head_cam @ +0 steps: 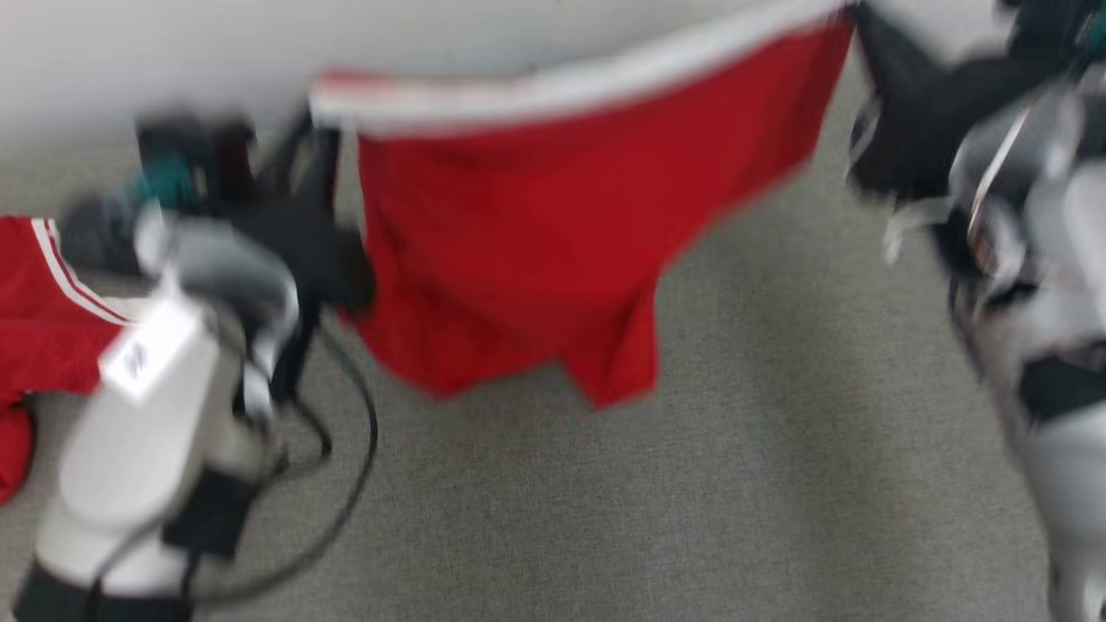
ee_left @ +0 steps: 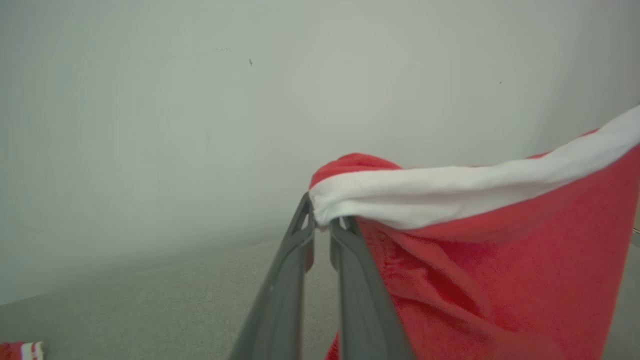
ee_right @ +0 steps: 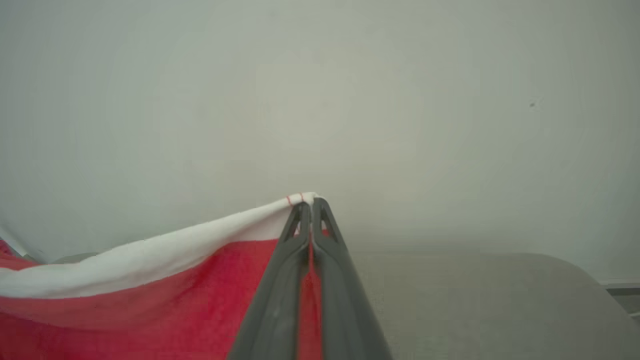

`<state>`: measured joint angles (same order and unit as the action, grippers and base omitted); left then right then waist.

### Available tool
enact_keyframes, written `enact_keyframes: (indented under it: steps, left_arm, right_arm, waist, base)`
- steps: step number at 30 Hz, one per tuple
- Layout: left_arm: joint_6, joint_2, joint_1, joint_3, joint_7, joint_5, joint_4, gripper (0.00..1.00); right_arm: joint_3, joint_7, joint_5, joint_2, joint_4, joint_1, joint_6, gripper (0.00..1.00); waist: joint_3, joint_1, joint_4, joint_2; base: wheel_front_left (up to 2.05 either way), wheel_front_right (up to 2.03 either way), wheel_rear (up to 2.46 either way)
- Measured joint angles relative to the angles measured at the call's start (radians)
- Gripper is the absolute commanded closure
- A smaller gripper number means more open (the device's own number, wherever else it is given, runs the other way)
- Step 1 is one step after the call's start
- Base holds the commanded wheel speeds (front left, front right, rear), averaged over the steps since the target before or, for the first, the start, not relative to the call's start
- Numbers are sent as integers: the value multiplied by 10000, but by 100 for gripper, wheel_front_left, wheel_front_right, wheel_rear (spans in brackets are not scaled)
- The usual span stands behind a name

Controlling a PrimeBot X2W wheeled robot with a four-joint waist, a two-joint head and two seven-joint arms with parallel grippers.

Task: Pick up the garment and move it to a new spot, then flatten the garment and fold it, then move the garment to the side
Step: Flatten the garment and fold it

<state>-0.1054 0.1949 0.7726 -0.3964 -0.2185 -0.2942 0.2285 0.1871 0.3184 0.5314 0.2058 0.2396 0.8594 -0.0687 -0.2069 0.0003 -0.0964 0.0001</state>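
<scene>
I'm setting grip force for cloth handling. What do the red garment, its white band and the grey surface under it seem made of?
The red garment: soft knit, maybe fleece or terry; matte, faintly fuzzy nap in the wrist views, drapes limply. The white band: smoother knit trim, probably jersey; folds softly. The grey surface: looks like matte woven or felt-like fabric, finely flecked.

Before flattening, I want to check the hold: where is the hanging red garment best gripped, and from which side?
By the white band, one end in each gripper, coming from its outer ends. The left gripper and right gripper pinch it so: the band runs stretched between them and the red garment hangs spread below, so it should lay flat.
</scene>
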Motion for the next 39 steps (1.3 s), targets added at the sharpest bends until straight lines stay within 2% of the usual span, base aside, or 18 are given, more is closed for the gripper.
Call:
enact_keyframes:
  steps: [4, 6, 10, 14, 16, 19, 21, 25, 31, 39]
  left_arm:
    - [-92, -752, 2487, 360, 800, 504, -107, 100]
    - [-88, -892, 2827, 372, 1024, 545, -201, 100]
    - [-88, -903, 2818, 629, 1967, 656, -349, 100]
    - [96, -510, 1236, 464, 2288, 353, 240, 100]
    - [460, -366, 147, 12, 2320, 228, 790, 100]
    - [882, -286, -1449, -550, 2389, 119, 1455, 100]
    - [1009, -119, -1985, -692, 2529, 123, 1772, 100]
    - [1227, -2, -1993, -681, 2901, 119, 2514, 100]
    - [1248, 21, -2088, -639, 3175, 117, 3147, 100]
    - [1235, 171, -3392, -673, 3348, 58, 3574, 100]
  right_arm:
    - [-669, -986, -155, 54, 25, 2302, 0, 100]
    - [-777, -1227, -221, 157, -140, 2528, 36, 100]
    - [-518, -1808, -525, 533, -130, 2379, 487, 100]
    - [150, -1962, -782, 600, -357, 894, 905, 100]
    - [416, -1937, -849, 842, -546, -472, 1137, 100]
    - [679, -1858, -825, 882, -796, -2554, 1266, 100]
    - [830, -1866, -754, 832, -941, -3422, 1306, 100]
    - [861, -1967, -675, 880, -1104, -4145, 1306, 100]
    - [947, -1925, -656, 1043, -1181, -5284, 1304, 100]
    - [1066, -1411, -384, 1175, -1649, -6792, 1292, 100]
  waist:
    - [-435, 0, 74, 0]
    - [-523, -1, 108, -1]
    - [-777, -1, 294, 0]
    - [-1005, -2, 375, -1]
    - [-1121, -1, 389, 0]
    - [-1293, -1, 396, 1]
    - [-1393, -3, 369, 0]
    - [-1430, -2, 230, 0]
    - [-1104, -4, 112, -2]
    - [-521, -5, -20, -2]
  base:
    - [0, 0, 0]
    - [0, 0, 0]
    - [0, 0, 0]
    - [0, 0, 0]
    - [0, 0, 0]
    - [0, 0, 0]
    - [0, 0, 0]
    - [0, 0, 0]
    - [0, 0, 0]
    - [0, 0, 0]
